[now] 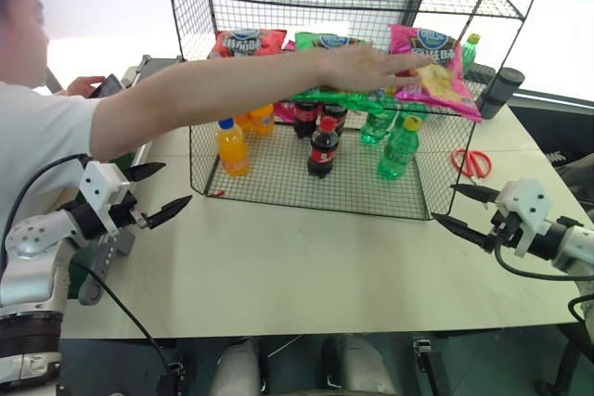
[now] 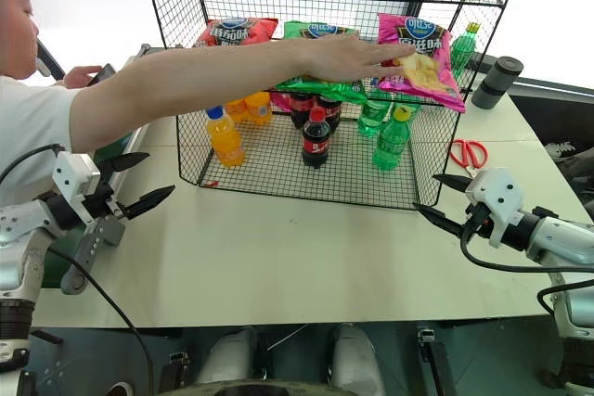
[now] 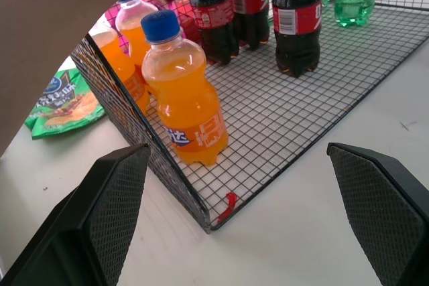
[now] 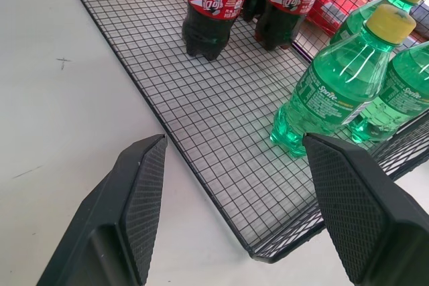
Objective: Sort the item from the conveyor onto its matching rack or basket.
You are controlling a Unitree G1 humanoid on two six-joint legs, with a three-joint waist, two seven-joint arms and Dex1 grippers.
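Note:
The pink chips bag (image 1: 436, 76) lies at the right end of the middle tier of the black wire rack (image 1: 311, 203). A person's hand (image 1: 367, 64) rests on the bag, with the arm stretched across from the left. A grey rail of the conveyor (image 1: 141, 69) peeks out behind that arm; its belt is hidden. My left gripper (image 1: 176, 183) hovers open over the table, left of the rack's front corner. My right gripper (image 1: 444, 203) is open and empty by the rack's front right corner. Both wrist views look between the open fingers (image 3: 114, 205) (image 4: 134, 192) at the rack's bottom tier.
Orange soda (image 1: 232, 147), cola (image 1: 323, 147) and green soda bottles (image 1: 399, 150) stand on the bottom tier. A red bag (image 1: 249, 42) and a green bag (image 1: 325, 41) lie on the middle tier. Red scissors (image 1: 471, 162) and a black cylinder (image 1: 501, 90) sit to the right.

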